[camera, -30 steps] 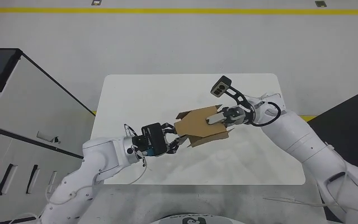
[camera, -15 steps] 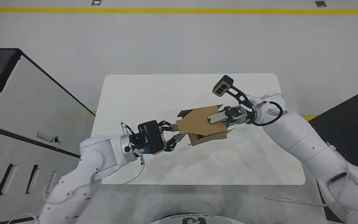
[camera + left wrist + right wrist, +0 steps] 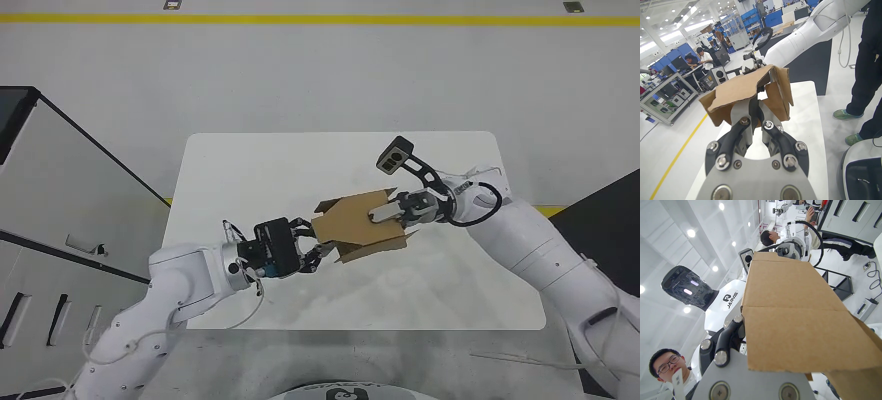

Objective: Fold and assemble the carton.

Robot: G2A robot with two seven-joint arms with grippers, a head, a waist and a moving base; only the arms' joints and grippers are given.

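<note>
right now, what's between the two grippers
The carton, with the left gripper at one end and the right gripper at the other; the top view shows it.

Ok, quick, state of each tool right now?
Left tool: shut, tips under the carton; pinch unclear.
Right tool: shut on the carton's far edge.

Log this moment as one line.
carton partly folded | left end effector shut on carton | right end effector shut on carton
</note>
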